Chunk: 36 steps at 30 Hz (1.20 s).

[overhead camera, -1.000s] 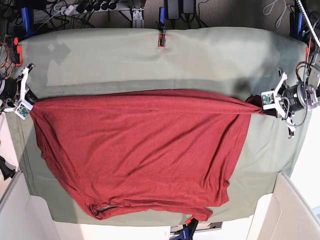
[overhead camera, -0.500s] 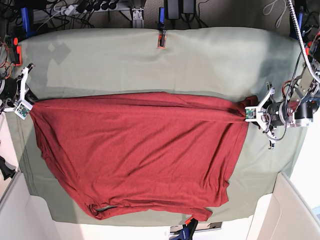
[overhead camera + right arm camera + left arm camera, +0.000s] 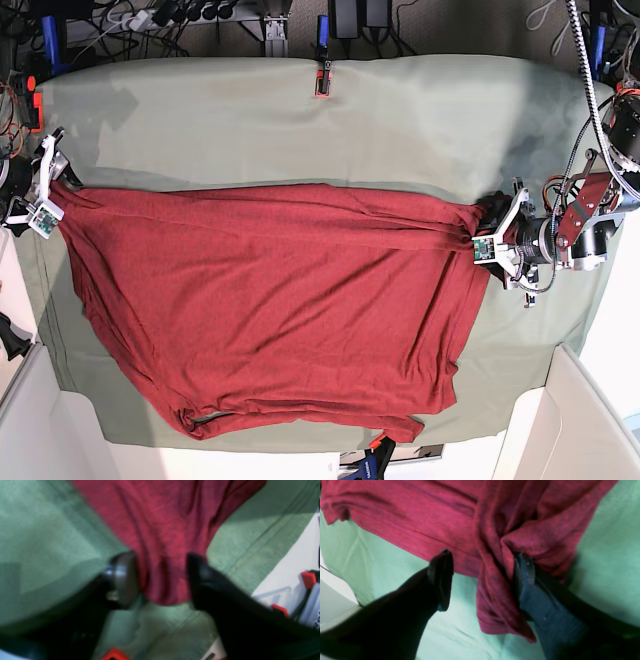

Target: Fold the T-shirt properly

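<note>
The left gripper (image 3: pixel 482 577) stands with its jaws spread, a bunched corner of the T-shirt (image 3: pixel 270 300) draped loosely between them and brushing one finger (no pinch on it). The right gripper (image 3: pixel 162 577) is likewise parted around the opposite corner, the cloth hanging free of its pads. The shirt lies spread across the middle of the sage-green table cloth (image 3: pixel 250 120), its upper edge running from one gripper to the other. To do this release well, both arms should lift straight clear so neither finger drags the laid edge, then regrasp for the next fold.
</note>
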Each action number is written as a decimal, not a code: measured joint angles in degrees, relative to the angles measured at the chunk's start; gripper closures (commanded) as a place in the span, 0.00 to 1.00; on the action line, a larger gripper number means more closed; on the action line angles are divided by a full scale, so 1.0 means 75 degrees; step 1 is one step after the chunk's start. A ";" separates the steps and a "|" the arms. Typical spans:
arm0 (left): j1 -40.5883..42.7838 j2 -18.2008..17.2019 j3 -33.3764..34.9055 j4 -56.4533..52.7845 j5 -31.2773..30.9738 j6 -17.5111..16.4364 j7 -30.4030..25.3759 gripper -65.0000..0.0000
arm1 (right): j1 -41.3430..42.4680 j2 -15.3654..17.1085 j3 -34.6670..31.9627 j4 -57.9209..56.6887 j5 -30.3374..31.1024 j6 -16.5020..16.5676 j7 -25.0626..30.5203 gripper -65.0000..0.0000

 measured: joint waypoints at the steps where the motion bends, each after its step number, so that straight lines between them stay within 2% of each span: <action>1: 0.0015 -0.0093 0.0009 0.0175 -0.0125 -0.0017 0.0020 0.41 | 0.0006 0.0000 0.0000 0.0032 0.0000 -0.0009 0.0000 0.42; 6: -0.0009 -0.1032 0.0023 0.1786 -0.0603 -0.0009 0.0268 0.41 | 0.0149 0.0044 0.0009 0.0731 -0.0009 -0.0143 -0.0096 0.42; 10: 0.0125 -0.2028 0.0023 0.3130 -0.1279 -0.0006 0.0743 0.41 | 0.0090 0.0041 0.0006 0.1215 0.0251 0.0000 -0.0758 0.42; 12: 0.0318 -0.2471 0.0023 0.3652 -0.1241 -0.0012 0.0790 0.41 | 0.0047 0.0047 0.0006 0.1285 0.0335 0.0012 -0.0796 0.42; 14: 0.0530 -0.2716 0.0023 0.4068 -0.1250 0.0003 0.0781 0.41 | 0.0050 0.0047 0.0006 0.1291 0.0291 0.0006 -0.0790 0.42; 16: 0.0743 -0.2751 0.0023 0.4278 -0.1247 -0.0009 0.0755 0.41 | 0.0055 0.0041 0.0006 0.1291 0.0052 -0.0108 -0.0781 0.42; 19: 0.0985 -0.2664 0.0023 0.4290 -0.0956 -0.0009 0.0769 0.41 | 0.0102 0.0047 0.0006 0.1151 -0.0291 -0.0659 -0.0740 0.42; 23: 0.1078 -0.2460 0.0023 0.4281 -0.0901 -0.0003 0.0790 0.41 | 0.0178 -0.0003 0.0006 0.0860 -0.0350 -0.1215 -0.0443 0.42; 28: 0.1078 -0.2299 0.0023 0.4278 -0.0901 -0.0003 0.0790 0.41 | 0.0702 -0.0245 0.0009 0.0329 -0.0344 -0.1629 -0.0385 0.42; 32: 0.1078 -0.2270 0.0023 0.4278 -0.0901 -0.0006 0.0793 0.41 | 0.1067 -0.0513 0.0012 -0.0041 -0.0315 -0.1684 -0.0393 0.42; 36: 0.1102 -0.2273 0.0023 0.4275 -0.0930 -0.0006 0.0793 0.41 | 0.1122 -0.0580 0.0012 0.0093 -0.0087 -0.1565 -0.0606 0.42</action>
